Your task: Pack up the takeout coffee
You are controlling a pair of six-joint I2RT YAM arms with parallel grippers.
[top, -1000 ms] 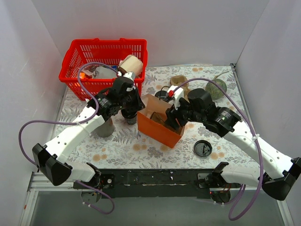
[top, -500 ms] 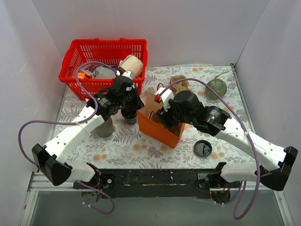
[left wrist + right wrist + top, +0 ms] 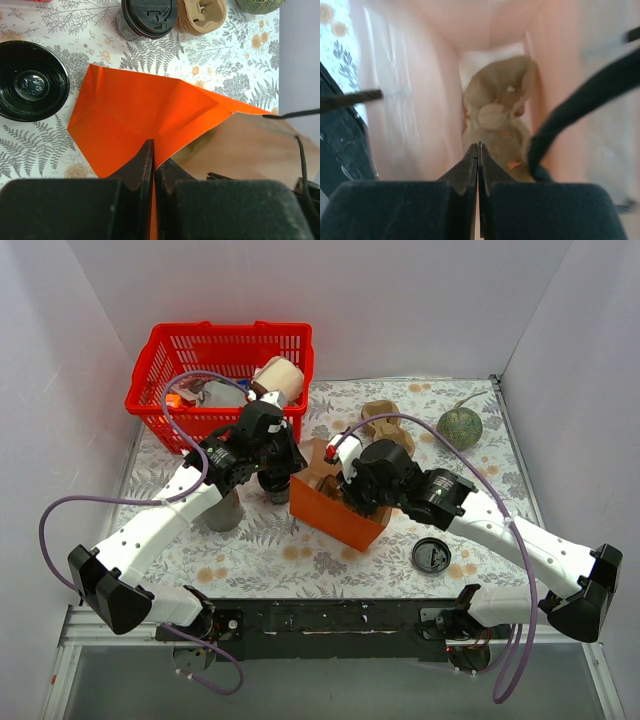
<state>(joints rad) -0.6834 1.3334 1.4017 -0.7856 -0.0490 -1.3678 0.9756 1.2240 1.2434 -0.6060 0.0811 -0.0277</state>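
Observation:
The takeout coffee (image 3: pixel 31 80), a small black cup with a dark inside, stands on the tablecloth just left of the orange paper bag (image 3: pixel 338 517). In the top view my left wrist mostly covers it. My left gripper (image 3: pixel 154 150) is shut on the bag's left rim (image 3: pixel 140 110), with orange paper pinched between its fingers. My right gripper (image 3: pixel 479 145) points down inside the bag, shut, with nothing seen between its fingers. Below it lies a brown moulded cup carrier (image 3: pixel 495 115). A black bag handle (image 3: pixel 570 110) curves past on the right.
A lidded black cup (image 3: pixel 150 17) and a stack of brown carriers (image 3: pixel 202 15) stand behind the bag. A red basket (image 3: pixel 160 345) sits at the back left and a grey cup (image 3: pixel 222 512) beside my left arm. A flat black lid (image 3: pixel 431 555) and a green melon (image 3: pixel 459 427) lie to the right.
My right arm has swung left and dipped into the bag, and its gripper has gone from open to shut. The left gripper has kept its hold on the bag's rim.

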